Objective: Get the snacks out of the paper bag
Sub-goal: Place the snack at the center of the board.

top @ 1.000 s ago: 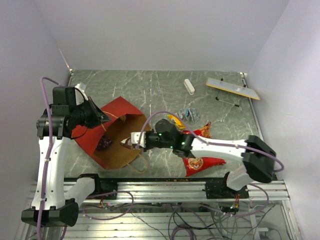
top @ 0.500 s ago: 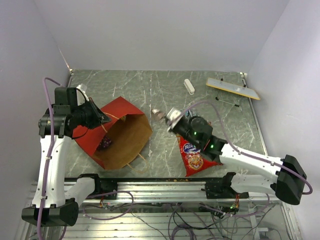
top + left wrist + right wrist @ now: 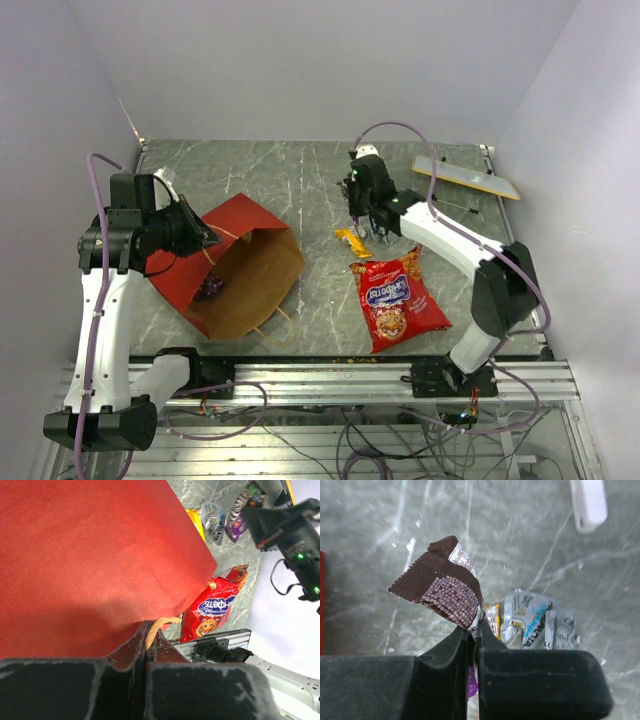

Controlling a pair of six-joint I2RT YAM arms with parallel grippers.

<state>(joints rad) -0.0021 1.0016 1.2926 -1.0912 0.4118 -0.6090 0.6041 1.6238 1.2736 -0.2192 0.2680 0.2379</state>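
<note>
Your left gripper (image 3: 150, 632) is pinched shut on the paper bag (image 3: 240, 262), gripping its tan handle, which comes out between the fingers. The bag lies on its side on the table (image 3: 270, 180). Its red outside faces the left wrist camera and its brown inside opens to the right. One purple-wrapped candy (image 3: 210, 287) sits inside the bag, deep toward its left end.

Your right gripper (image 3: 474, 630) is clamped on a brown candy bar (image 3: 445, 590) and holds it by one end, so the wrapper sticks out past the fingertips. It is outside the bag, off to the bag's right and farther back on the table. From the overhead view you cannot tell how high above the table it hangs.

Under and just beside that held bar, right of the bag's mouth, is a small cluster of candy: silver wrappers (image 3: 540, 622) and a yellow bar (image 3: 492, 617) touching them. A scrap of purple wrapper (image 3: 472, 685) shows between the fingers.

In the overhead view an orange-yellow bar (image 3: 352, 241) lies between the bag's mouth and the right arm. The red chip bag (image 3: 398, 305) lies flat, logo up, right of the paper bag and apart from it.

Farther out from the bag, a white block (image 3: 590, 502) and a grey strip with a yellow edge (image 3: 465, 177) rest on the table.
</note>
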